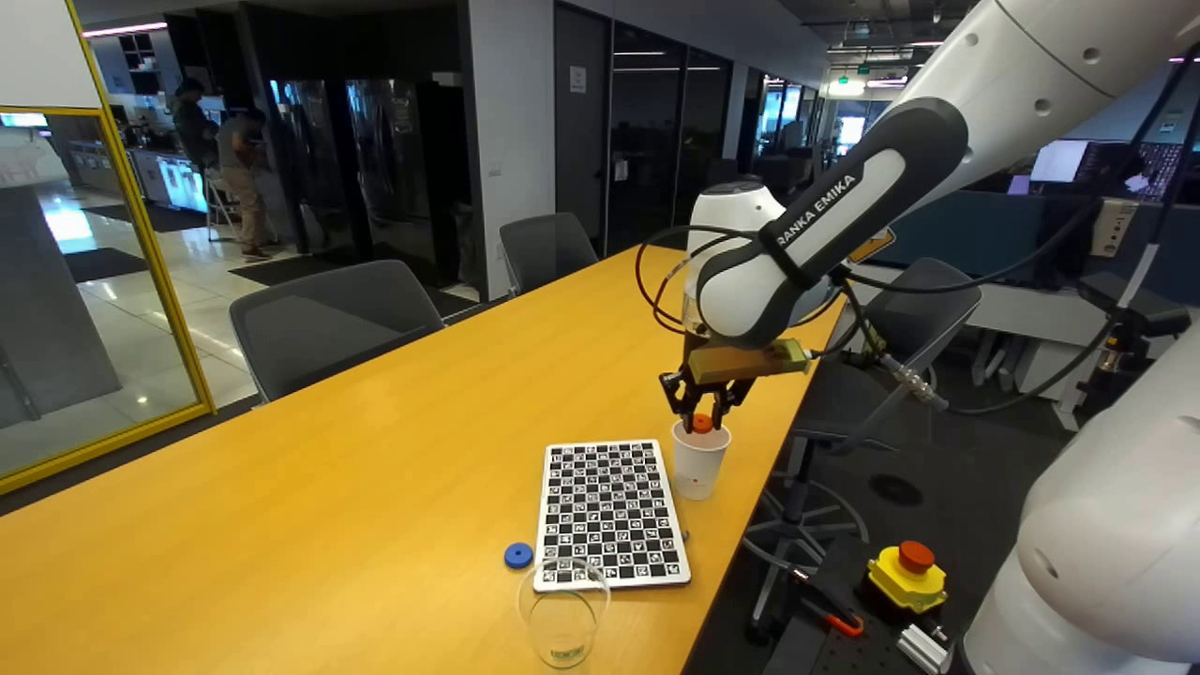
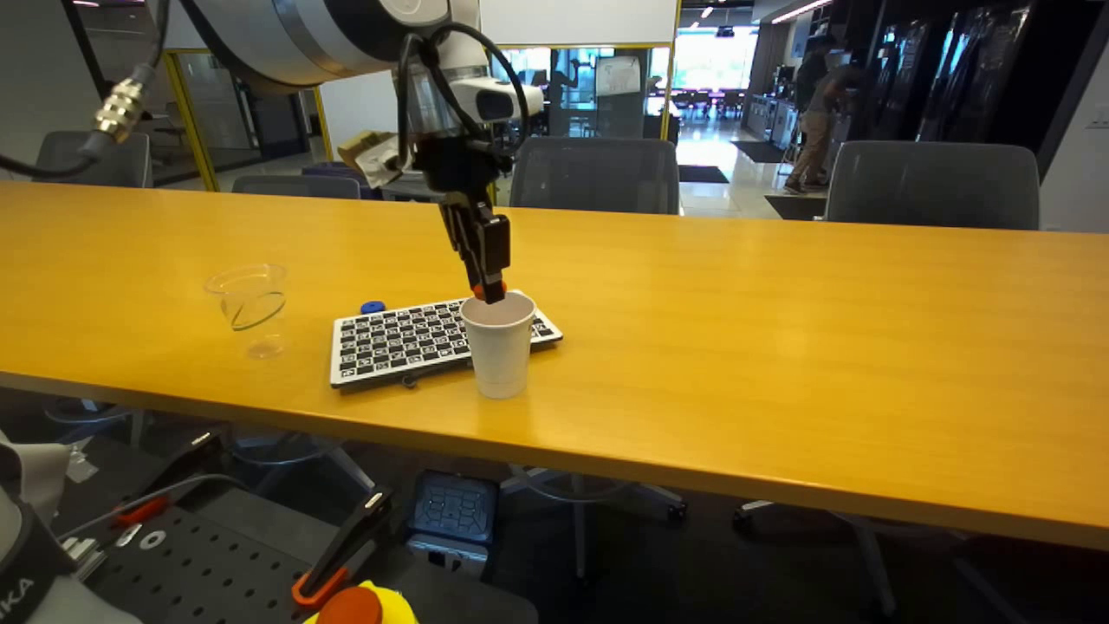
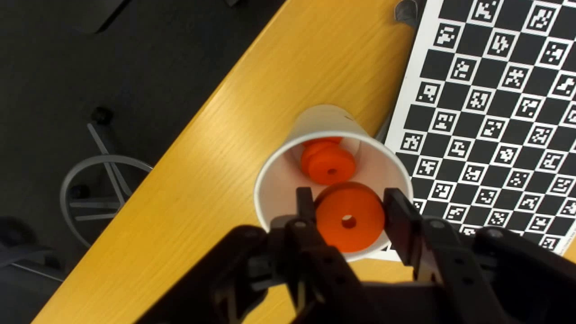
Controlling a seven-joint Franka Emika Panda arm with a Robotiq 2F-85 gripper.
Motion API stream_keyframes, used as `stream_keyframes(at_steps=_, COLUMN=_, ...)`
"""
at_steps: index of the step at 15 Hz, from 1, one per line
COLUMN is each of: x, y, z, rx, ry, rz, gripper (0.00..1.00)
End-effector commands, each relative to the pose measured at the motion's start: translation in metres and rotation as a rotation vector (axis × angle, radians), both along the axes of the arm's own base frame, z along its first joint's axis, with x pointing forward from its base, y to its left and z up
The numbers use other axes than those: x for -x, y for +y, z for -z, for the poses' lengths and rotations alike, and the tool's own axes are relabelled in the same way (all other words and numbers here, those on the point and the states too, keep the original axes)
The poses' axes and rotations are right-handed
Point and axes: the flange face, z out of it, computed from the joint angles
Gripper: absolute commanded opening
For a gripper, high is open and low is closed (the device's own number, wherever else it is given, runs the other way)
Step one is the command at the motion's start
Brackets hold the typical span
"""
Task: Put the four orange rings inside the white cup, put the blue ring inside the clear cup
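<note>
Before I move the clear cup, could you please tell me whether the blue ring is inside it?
No, the blue ring lies on the table beside the checkered board.

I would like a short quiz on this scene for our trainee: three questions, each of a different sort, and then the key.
1. What does the hand hold?
2. True or false: the blue ring lies on the table, outside the clear cup.
3. In the wrist view, what lies inside the white cup? A: nothing; B: orange rings; C: green rings.

Key: 1. an orange ring; 2. true; 3. B.
</note>
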Motion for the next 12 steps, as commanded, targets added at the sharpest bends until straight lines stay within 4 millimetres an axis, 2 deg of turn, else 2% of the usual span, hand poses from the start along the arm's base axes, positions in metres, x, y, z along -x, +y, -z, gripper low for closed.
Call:
stream_keyframes(at_steps=1, x=0.004, y=-0.001, z=-0.006, rx=0.007, ry=0.000, rz=0.025, gripper=0.69)
stream_keyframes(at_steps=5, x=0.002, y=0.005, z=-0.009, rx=0.012, ry=-0.004, rz=0.007, gripper=0.98)
stream_keyframes(at_steps=8, x=-0.004, y=0.029, z=-0.012, rx=0.026, ry=-0.007, rz=-0.077, gripper=1.00)
stream_keyframes(at_steps=12, x=-0.018, y=0.084, z=-0.011, rx=0.025, ry=-0.002, rz=-0.228, gripper=1.00)
